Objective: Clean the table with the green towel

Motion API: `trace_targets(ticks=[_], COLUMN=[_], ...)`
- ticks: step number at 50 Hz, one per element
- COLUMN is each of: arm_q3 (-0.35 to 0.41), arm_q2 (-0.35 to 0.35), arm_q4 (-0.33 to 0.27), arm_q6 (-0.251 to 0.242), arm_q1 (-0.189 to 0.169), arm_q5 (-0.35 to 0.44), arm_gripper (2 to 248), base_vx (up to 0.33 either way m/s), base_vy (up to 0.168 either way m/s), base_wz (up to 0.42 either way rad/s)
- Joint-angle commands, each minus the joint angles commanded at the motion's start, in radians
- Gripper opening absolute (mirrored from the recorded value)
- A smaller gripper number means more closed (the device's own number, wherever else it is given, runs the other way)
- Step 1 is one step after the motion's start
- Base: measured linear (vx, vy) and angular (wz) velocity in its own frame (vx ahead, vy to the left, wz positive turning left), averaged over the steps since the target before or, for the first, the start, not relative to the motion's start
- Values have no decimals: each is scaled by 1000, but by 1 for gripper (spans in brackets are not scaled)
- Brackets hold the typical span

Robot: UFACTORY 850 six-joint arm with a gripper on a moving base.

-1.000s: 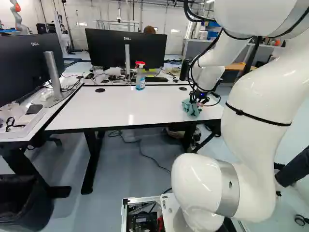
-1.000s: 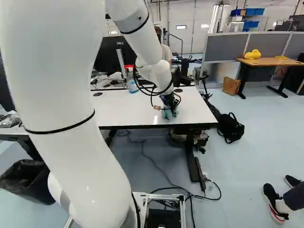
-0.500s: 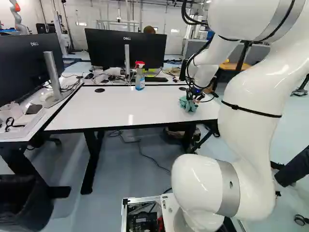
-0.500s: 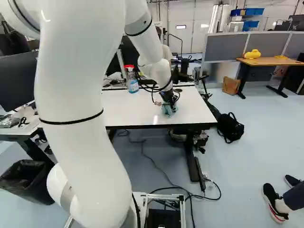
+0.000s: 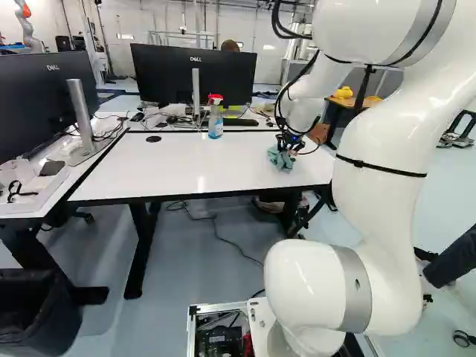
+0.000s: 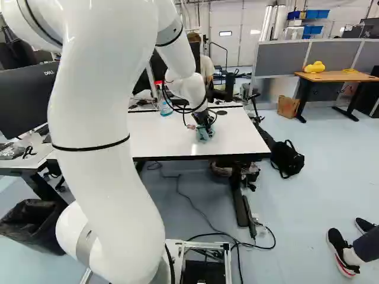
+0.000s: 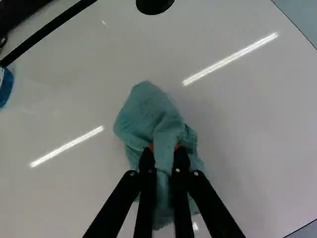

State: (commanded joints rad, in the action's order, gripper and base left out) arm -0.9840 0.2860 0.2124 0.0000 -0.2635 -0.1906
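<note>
In the left base view my gripper [image 5: 288, 147] is low over the right part of the white table [image 5: 178, 163], with the green towel [image 5: 280, 159] bunched beneath it. The wrist view shows the gripper [image 7: 164, 157] shut on the towel [image 7: 148, 109], a fold of it pinched between both fingers and the rest spread ahead and underneath on the tabletop. Orange pads show in part beside the fold. A spray bottle [image 5: 215, 119] with a red and white head stands near the table's back edge.
Behind the table's back edge are a monitor [image 5: 195, 74], a keyboard and cables. Another monitor [image 5: 44, 100] stands on the side desk at the left. A black bin [image 5: 37, 312] is on the floor, and another robot [image 5: 27, 26] shows far back left.
The arm has swung leftward in both base views, carrying the gripped towel a short way across the tabletop, away from the right end. The base has stayed put.
</note>
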Motion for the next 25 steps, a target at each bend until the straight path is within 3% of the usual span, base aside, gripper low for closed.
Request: trace_targets(ticks=[25], arm_q3=[102], arm_q2=[-85], arm_q4=[0], arm_q6=[0], arm_q1=[57], arm_q5=[0], arm_gripper=[37], base_vx=[0], base_vy=[0], base_wz=[0])
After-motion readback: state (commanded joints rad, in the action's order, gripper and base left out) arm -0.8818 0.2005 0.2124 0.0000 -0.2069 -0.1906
